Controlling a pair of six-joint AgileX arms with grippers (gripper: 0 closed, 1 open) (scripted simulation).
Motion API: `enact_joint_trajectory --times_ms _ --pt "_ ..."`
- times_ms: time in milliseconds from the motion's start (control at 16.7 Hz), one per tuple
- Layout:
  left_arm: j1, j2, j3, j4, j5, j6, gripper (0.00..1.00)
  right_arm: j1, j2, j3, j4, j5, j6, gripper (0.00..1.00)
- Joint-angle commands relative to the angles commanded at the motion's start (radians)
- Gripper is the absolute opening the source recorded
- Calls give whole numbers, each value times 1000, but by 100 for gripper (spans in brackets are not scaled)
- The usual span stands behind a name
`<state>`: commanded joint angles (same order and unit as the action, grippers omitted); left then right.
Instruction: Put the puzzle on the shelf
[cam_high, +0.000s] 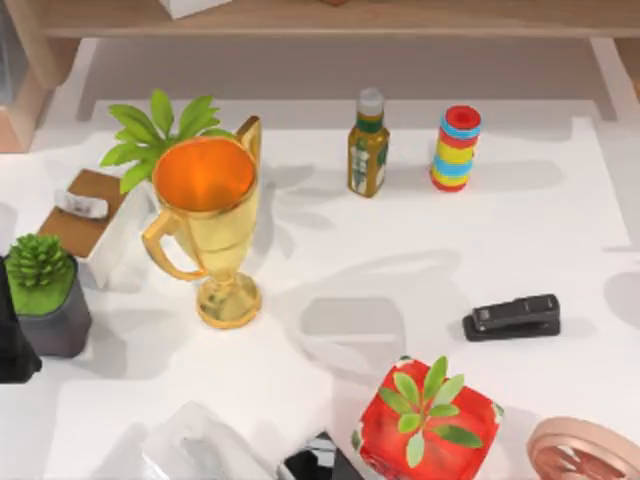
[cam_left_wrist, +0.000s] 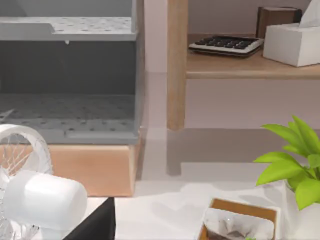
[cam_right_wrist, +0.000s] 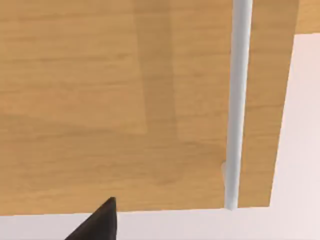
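Shelf (cam_high: 340, 18) comes first as the widest thing: its light-brown board runs along the far edge of the white table (cam_high: 560, 230), on pale side supports. Where the puzzle lies we cannot tell.

In the right wrist view we see a broad wooden surface (cam_right_wrist: 125, 100) close up, with a dark tip of our right gripper (cam_right_wrist: 100, 220) at its near edge. In the left wrist view a dark part of our left gripper (cam_left_wrist: 95, 225) sits low beside a white fan (cam_left_wrist: 35, 195), facing a grey tray rack (cam_left_wrist: 70, 75) and the shelf board, which carries a calculator (cam_left_wrist: 225, 45) and a white tissue box (cam_left_wrist: 292, 42). Whether either gripper is open or closed, we cannot tell.

On the table, a golden trophy (cam_high: 210, 220) stands left of centre. A red-wrapped plant (cam_high: 425, 420) sits at the near edge. A brown-topped white box (cam_high: 95, 225) and a grey potted succulent (cam_high: 45, 295) are at the left. A black stapler (cam_high: 512, 317) lies to the right. Farther back stand a bottle (cam_high: 368, 145) and, near it, a ring stack (cam_high: 456, 148).
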<state>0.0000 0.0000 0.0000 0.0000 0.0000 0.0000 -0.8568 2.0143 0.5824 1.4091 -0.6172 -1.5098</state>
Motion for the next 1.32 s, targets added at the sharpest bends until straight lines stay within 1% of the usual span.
enact_joint_trajectory --times_ms 120,240,480,780,1020,1200,1320 --pt "0 0 0 0 0 0 100 -33 -14 115 -157 60 34 100" --pt "0 0 0 0 0 0 100 -46 -24 259 -353 122 78 100" --pt "0 0 0 0 0 0 100 -8 -22 613 -847 240 199 100" --pt "0 0 0 0 0 0 100 118 47 1079 -1551 363 398 100" --pt "0 0 0 0 0 0 100 247 157 1404 -2087 434 577 100" --pt "0 0 0 0 0 0 100 336 257 1602 -2403 468 703 100" --pt "0 0 0 0 0 0 100 385 322 1709 -2563 484 776 100"
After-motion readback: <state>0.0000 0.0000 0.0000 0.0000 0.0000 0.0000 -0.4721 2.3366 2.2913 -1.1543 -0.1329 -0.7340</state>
